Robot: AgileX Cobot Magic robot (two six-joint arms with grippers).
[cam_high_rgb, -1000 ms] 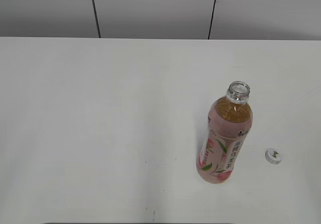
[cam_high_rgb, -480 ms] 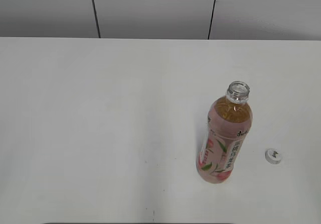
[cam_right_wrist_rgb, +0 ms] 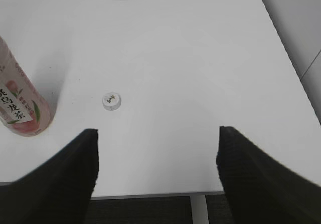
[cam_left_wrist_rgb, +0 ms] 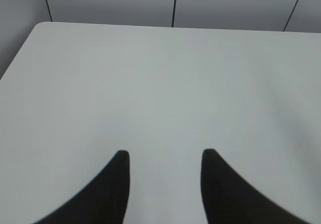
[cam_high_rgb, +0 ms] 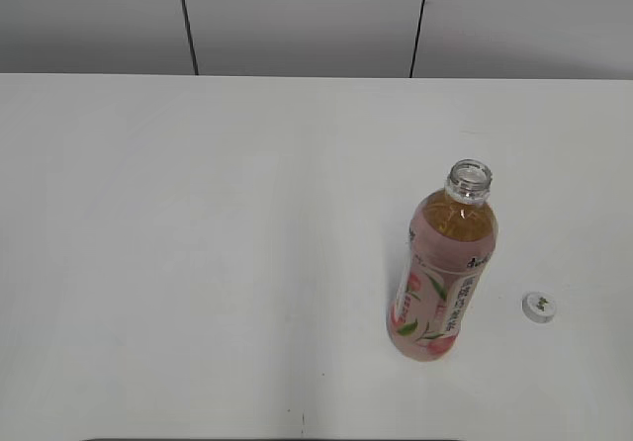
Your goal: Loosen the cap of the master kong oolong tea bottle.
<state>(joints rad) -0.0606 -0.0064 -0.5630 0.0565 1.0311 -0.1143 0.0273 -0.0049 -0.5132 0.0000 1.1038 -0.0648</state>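
Cap off, both arms clear.
We note the small white plastic screw cap beside the tall clear amber-tea bottle on the white tabletop; left fingers and right fingers spread, empty.

A white table stands before a grey panelled wall.

Across the exterior view nothing visibly shifts; bottle and cap lie unmoved.
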